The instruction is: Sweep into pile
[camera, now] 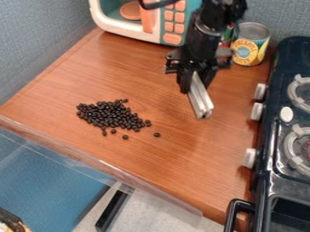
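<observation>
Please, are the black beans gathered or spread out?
Mostly gathered, not completely: the black beans lie in one loose patch, with a few apart below.

At the back left corner of the wooden worktop [200, 170] stands a toy microwave [109, 27], white and teal with orange buttons [173, 38] and an orange handle [147, 20]. A yellow-labelled can [249, 45] stands near the back right corner, with a partly hidden red-and-green item [227, 35] just beside it. Along the right edge is a dark toy stove [275, 90] with pale knobs [249, 158] and two grey-ringed burners [292, 149].
</observation>
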Controlling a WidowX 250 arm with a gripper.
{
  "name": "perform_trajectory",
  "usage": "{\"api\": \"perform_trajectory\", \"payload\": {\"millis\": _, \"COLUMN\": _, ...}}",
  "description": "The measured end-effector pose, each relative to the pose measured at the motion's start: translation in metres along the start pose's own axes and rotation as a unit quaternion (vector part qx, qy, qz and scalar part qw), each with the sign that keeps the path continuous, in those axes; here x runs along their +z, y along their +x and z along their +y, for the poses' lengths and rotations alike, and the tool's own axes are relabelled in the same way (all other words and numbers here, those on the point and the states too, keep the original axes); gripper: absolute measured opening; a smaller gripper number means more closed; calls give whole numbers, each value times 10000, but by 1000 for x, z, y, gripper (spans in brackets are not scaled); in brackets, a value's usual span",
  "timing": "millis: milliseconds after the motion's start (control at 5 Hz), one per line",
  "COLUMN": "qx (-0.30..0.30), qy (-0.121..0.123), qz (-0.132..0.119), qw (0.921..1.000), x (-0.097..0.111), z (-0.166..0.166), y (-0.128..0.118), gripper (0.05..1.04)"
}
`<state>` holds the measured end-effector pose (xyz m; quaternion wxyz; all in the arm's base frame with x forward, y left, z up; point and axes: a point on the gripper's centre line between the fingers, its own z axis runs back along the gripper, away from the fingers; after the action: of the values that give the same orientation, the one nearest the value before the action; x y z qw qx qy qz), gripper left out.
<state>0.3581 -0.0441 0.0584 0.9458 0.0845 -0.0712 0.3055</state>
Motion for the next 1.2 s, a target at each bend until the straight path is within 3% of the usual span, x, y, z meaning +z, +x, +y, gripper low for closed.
{"api": "perform_trajectory", "payload": {"millis": 200, "qx": -1242, "qy": 39, "qz": 275, "qw": 9919, "x": -9, "z": 4, "y": -14, "gripper": 385}}
{"api": "perform_trajectory", "payload": {"millis": 400, "qx": -2063, "qy": 7, "qz": 529, "qw": 9771, "x": -8, "z": 5, "y": -24, "gripper": 385}}
{"api": "perform_trajectory", "payload": {"millis": 600, "qx": -2571, "qy": 192, "qz": 496, "qw": 9649, "x": -16, "z": 7, "y": -38, "gripper": 385}}
{"api": "perform_trajectory", "payload": {"millis": 800, "qx": -2732, "qy": 129, "qz": 378, "qw": 9611, "x": -32, "z": 9, "y": -47, "gripper": 385}}
{"api": "perform_trajectory", "payload": {"millis": 1000, "qx": -2823, "qy": -199, "qz": -46, "qw": 9591, "x": -42, "z": 5, "y": -48, "gripper": 385}}
{"api": "perform_trajectory", "payload": {"millis": 1200, "qx": -2950, "qy": -301, "qz": -169, "qw": 9549, "x": -44, "z": 8, "y": -43, "gripper": 385}}
